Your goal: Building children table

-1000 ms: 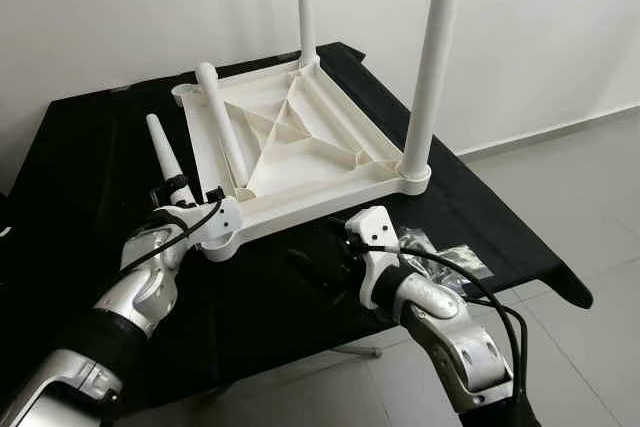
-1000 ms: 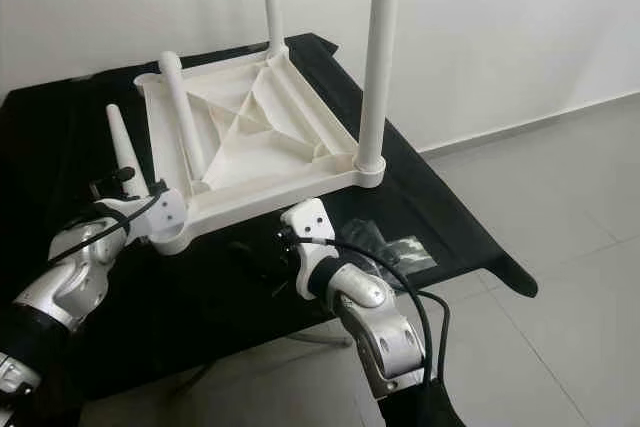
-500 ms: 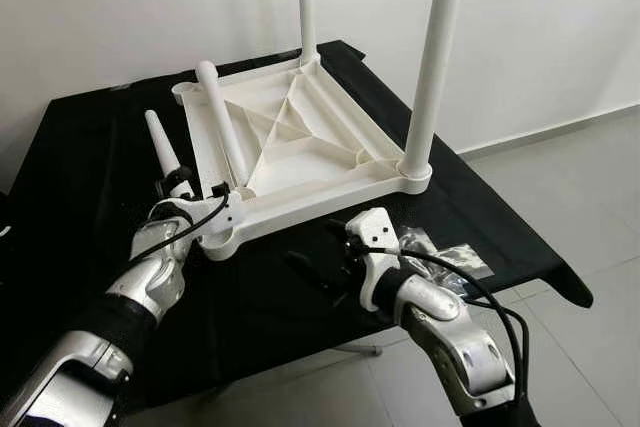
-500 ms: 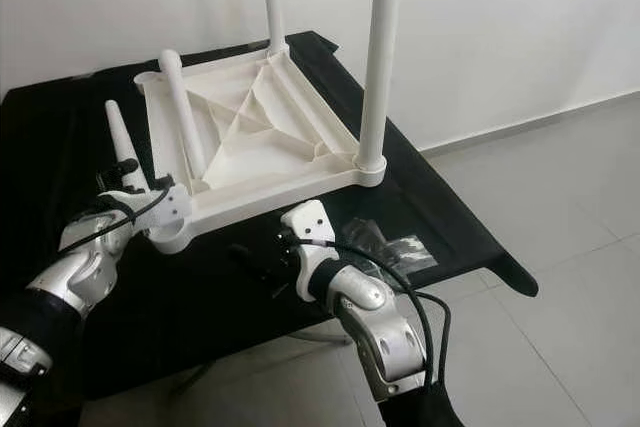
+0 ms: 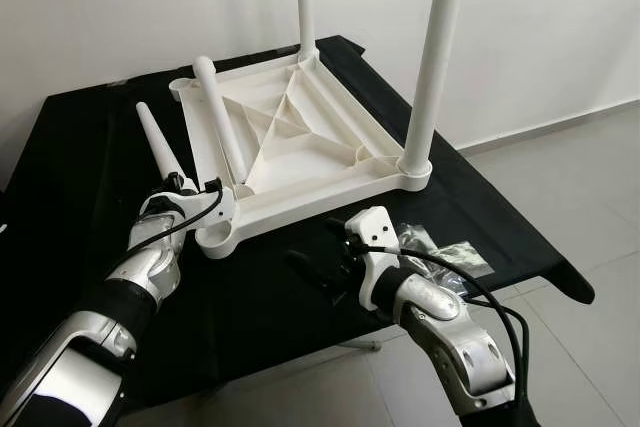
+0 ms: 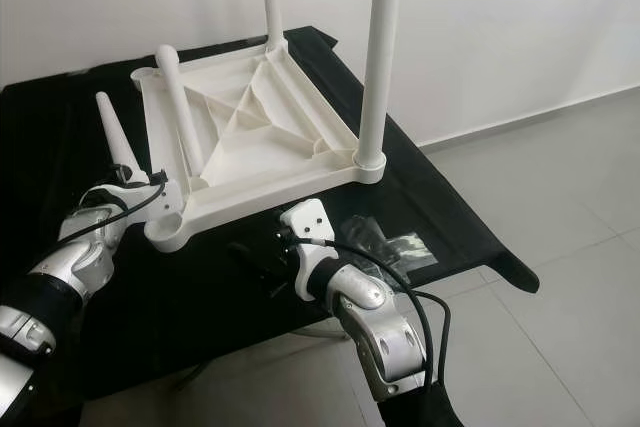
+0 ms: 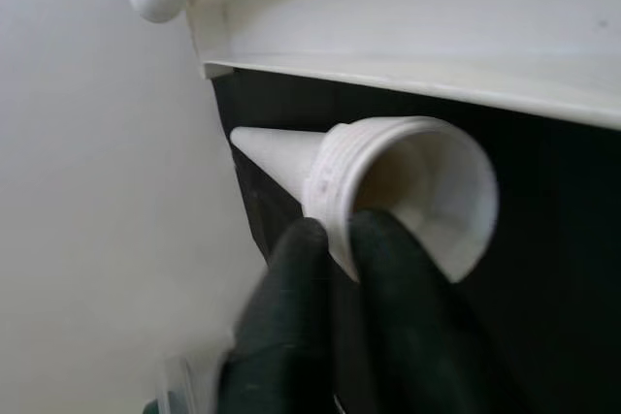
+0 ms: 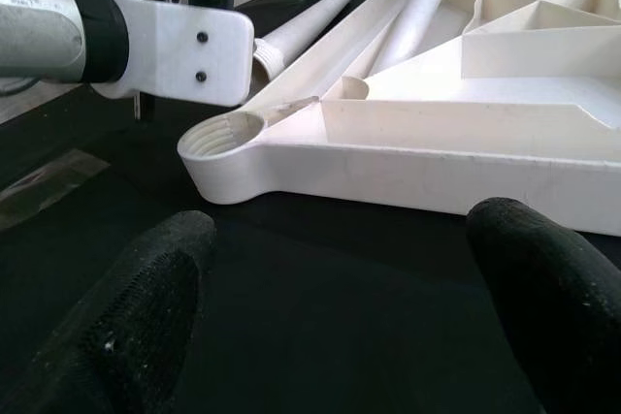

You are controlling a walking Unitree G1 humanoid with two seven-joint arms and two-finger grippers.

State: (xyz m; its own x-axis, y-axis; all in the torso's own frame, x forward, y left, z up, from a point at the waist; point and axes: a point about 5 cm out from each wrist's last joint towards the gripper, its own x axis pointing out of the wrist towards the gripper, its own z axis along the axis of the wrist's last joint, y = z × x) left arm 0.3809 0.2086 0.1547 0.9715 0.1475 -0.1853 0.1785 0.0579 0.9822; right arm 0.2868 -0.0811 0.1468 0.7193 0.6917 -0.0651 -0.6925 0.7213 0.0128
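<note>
Nearest the robot, the right hand (image 5: 318, 272) hovers low over the black-covered bench (image 5: 90, 147), its two black fingers (image 8: 126, 317) set well apart and holding nothing, aimed at the near-left corner of the tabletop. To its right, near the bench edge, lie clear plastic bags (image 5: 440, 252) of what look like fittings. Further in on the left, the left hand (image 5: 172, 187) is clamped on a loose white leg (image 5: 158, 147); the fingertips (image 7: 301, 269) pinch the rim of its threaded, hollow end, and the tapered tip points up and away. Just beside it is the empty socket (image 8: 223, 133), a threaded ring at the near-left corner of the upturned white tabletop (image 5: 300, 137). A second loose leg (image 5: 220, 117) lies inside the tabletop along its left rail. Two mounted legs stand upright, one at the near-right corner (image 5: 430, 67) and one at the far corner (image 5: 304, 2). The step in hand appears to be seating the held leg. To do it well, bring the threaded end squarely over the socket, set the leg vertical before engaging, and start the thread lightly to avoid cross-threading. The free hand would best steady the corner, since the light tabletop may slide on the cloth.
</note>
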